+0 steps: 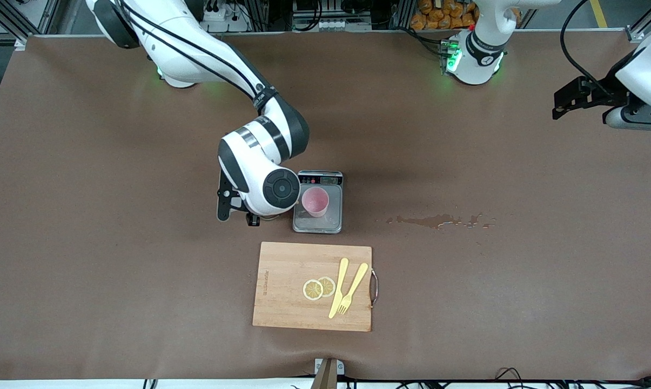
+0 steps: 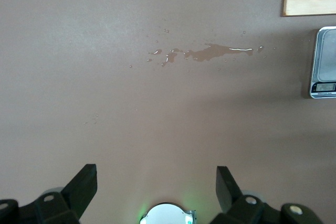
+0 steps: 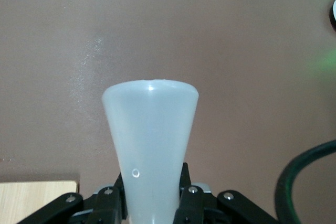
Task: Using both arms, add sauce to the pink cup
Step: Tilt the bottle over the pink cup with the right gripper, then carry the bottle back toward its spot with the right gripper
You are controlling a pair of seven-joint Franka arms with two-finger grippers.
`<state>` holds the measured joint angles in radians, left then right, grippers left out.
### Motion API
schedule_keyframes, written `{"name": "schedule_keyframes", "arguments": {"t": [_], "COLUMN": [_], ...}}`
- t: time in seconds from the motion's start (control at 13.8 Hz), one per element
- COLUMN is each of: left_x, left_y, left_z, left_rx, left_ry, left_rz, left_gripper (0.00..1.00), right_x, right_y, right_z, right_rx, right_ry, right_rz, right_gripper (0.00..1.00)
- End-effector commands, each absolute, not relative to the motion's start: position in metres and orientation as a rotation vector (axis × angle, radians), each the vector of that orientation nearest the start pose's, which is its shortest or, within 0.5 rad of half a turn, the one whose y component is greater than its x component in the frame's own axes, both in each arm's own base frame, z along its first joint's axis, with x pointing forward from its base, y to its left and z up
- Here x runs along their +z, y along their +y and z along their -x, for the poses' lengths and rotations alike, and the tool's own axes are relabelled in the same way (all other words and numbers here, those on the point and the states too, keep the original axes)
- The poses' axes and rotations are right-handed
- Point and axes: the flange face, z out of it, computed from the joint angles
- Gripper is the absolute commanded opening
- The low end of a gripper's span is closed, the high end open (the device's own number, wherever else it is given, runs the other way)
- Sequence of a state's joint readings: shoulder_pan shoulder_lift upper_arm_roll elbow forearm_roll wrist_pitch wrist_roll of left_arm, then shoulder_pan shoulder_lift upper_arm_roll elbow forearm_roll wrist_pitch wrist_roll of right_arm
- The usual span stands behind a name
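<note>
Beside right pincer (image 3: 152, 203), clenched on translucent whitish squeeze bottle (image 3: 150, 145): pale-pink plastic cup (image 1: 315, 201), awaiting sauce. Left pincer (image 2: 156, 184) released, waiting.

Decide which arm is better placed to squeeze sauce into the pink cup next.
Right. The right gripper is shut on the sauce bottle beside the pink cup; the left gripper hangs open over bare table.

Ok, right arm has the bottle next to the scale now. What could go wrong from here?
The right gripper is shut on the sauce bottle beside the pink cup, but the arm's wrist hides the nozzle in the front view, so aim is hard to check.

A miss would land sauce on the scale.

A spill already wets the table toward the left arm's end, where the open left gripper waits.
</note>
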<state>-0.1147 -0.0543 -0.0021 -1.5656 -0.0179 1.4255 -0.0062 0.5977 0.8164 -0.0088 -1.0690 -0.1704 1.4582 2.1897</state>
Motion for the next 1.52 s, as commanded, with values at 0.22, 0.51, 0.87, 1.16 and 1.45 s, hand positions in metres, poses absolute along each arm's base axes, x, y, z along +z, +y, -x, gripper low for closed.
{"name": "schedule_keyframes", "arguments": {"t": [0.22,0.51,0.87,1.16,1.45], "left_x": [0.649,0.648,0.652,0.64,0.642], "left_y": [-0.09,-0.084,-0.092,-0.087,-0.093], "left_z": [-0.513,-0.513,-0.515,-0.525,-0.526], "left_rx": [0.136,0.141,0.087,0.105,0.065], "left_ry": [0.227,0.201,0.216,0.187,0.204], "left_rz": [3.158,3.161,3.146,3.139,3.145], "left_gripper": [1.0,1.0,1.0,1.0,1.0], "right_x": [0.35,0.382,0.411,0.417,0.405], "right_y": [0.342,0.273,0.192,0.12,0.021], "right_z": [-0.625,-0.657,-0.681,-0.693,-0.695], "right_rx": [0.046,0.517,0.811,1.017,1.189], "right_ry": [2.524,2.454,2.33,2.182,1.965], "right_rz": [2.477,2.285,2.107,1.986,1.874], "right_gripper": [0.12,0.12,0.12,0.12,0.13]}}
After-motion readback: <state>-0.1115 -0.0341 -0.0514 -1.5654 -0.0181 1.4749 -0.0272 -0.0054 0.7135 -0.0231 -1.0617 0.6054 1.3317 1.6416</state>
